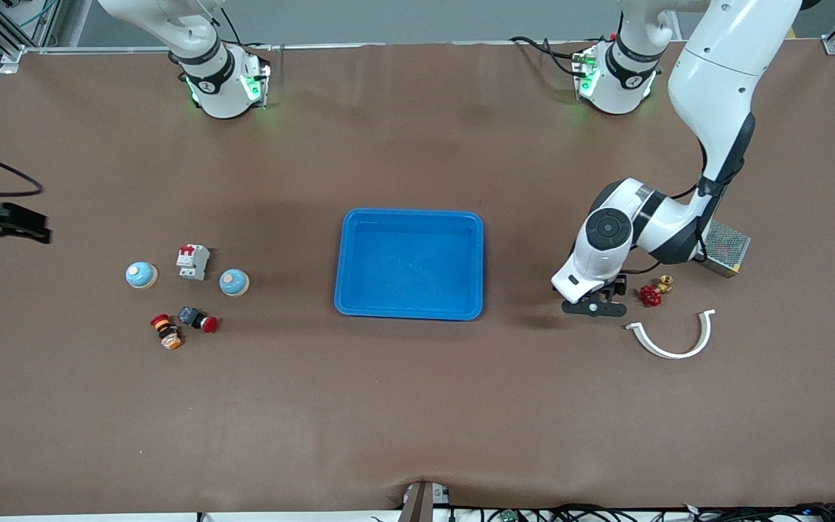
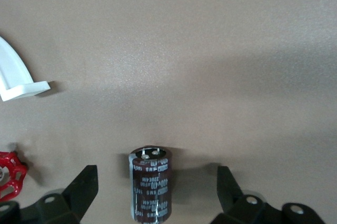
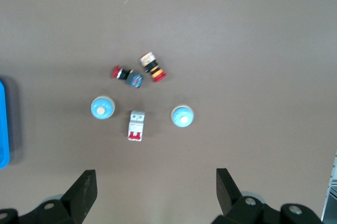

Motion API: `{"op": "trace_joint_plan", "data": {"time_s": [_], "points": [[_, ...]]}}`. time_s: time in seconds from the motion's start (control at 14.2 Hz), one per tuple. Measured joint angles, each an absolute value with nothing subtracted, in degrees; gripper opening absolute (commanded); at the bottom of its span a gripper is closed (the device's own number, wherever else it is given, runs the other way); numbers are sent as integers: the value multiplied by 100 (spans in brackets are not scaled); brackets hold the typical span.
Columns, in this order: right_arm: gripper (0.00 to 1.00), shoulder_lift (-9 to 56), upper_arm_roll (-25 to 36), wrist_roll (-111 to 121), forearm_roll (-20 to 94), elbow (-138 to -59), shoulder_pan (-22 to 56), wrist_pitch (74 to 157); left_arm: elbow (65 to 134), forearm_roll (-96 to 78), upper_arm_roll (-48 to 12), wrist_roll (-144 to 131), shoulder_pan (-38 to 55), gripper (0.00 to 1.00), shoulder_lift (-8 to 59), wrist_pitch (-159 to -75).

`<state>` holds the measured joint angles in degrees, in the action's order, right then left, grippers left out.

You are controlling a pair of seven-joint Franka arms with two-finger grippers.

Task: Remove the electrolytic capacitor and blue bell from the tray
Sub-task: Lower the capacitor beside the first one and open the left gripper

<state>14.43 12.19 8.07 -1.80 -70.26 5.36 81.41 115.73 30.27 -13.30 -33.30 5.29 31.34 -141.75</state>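
Between the left gripper's (image 2: 154,195) spread fingers the electrolytic capacitor (image 2: 151,184) lies on its side on the table beside the red valve (image 1: 651,293), well off the empty tray (image 1: 410,264). Lifting carelessly could roll it. Right gripper (image 3: 154,195), open, moves high up to one side of two blue bells (image 3: 181,115).

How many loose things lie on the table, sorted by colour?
Blue: 3, the tray, two bells
Red or with red: 4, valve handle, two push buttons, breaker
White: 1, curved clip
Brown: 1, capacitor
Silver: 1, mesh box
Total: 10
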Motion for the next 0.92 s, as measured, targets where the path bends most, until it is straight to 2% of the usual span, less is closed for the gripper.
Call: {"op": "trace_joint_plan", "data": {"time_s": [0.64,0.78,0.92], "points": [[100,1127,1116,808,-138,-6582,401,8440,11378,3027,-1327,-3338,364,100,3052,-14281],[100,1052,1105,808,-6,-6575,399,8358,11248,2964,-1329,-3354,274,100,2992,-14278],[100,899,1107,808,154,-6549,390,7931,11092,2634,-1337,-3349,196,100,2971,-14257]]}}
